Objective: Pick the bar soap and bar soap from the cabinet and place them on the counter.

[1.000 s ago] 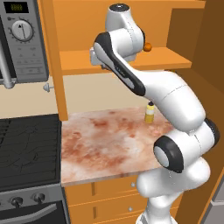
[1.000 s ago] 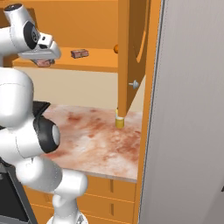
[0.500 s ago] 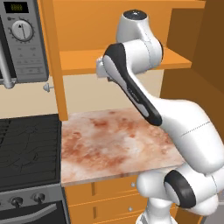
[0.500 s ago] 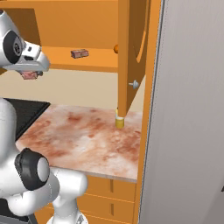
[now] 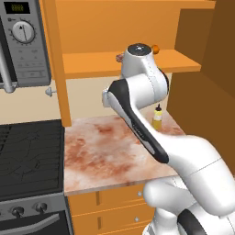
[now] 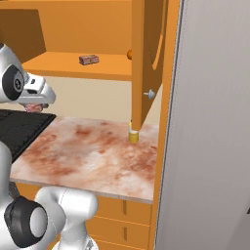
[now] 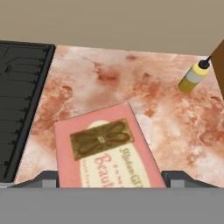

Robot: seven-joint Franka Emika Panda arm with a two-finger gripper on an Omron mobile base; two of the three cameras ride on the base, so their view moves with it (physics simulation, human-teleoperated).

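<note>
One bar soap point(image 7: 107, 151), a pink block with a gold emblem and lettering, lies between my finger tips, and my gripper point(image 7: 111, 181) is shut on it above the counter point(image 7: 166, 109). From the right base camera my gripper point(image 6: 33, 106) hangs at the far left, below shelf level, with the pinkish bar soap point(image 6: 32, 107) in its jaws. The other bar soap point(image 6: 89, 59) rests on the cabinet shelf point(image 6: 58, 67). In the left base view that soap point(image 5: 120, 57) peeks out behind my arm on the shelf point(image 5: 87, 64), above the counter point(image 5: 101, 151).
A yellow bottle point(image 5: 157, 118) point(image 6: 133, 135) point(image 7: 192, 78) stands at the counter's back right. A small orange ball point(image 5: 155, 47) point(image 6: 129, 53) sits on the shelf. The black stove point(image 5: 27, 156) point(image 7: 22, 87) adjoins the counter on the left. An open cabinet door point(image 6: 146, 58) hangs over the bottle.
My gripper has come away from the shelf with the bar soap and sunk to below shelf level, over the counter's left side. The other soap has stayed put.
</note>
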